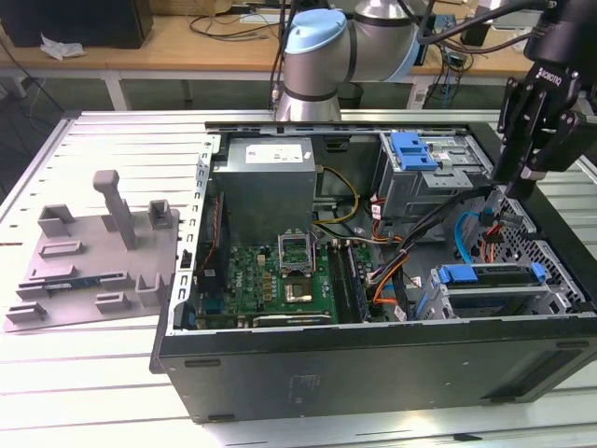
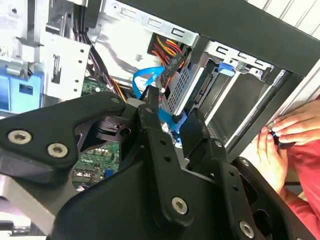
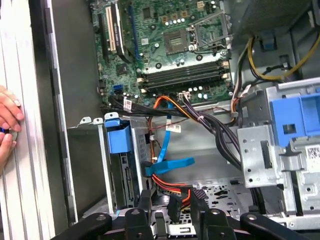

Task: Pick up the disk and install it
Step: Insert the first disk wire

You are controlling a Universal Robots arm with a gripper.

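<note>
- Disk (image 1: 490,273) sits in the lower drive bay of the computer case (image 1: 373,364), at the exterior view's right. Its blue bracket lies level in the cage, so it looks seated.
- Fingers (image 3: 146,202) stand partly apart and grip nothing. A connector with orange and red wires (image 3: 176,204) hangs below them, probably because the arm is working among the cables over that bay.
- The disk lies near the fingers, lower in the case and not touching them.

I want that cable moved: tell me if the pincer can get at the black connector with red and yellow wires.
Probably yes. The pincer hangs above the connector, with nothing between them; only the blue cable runs close by.
</note>
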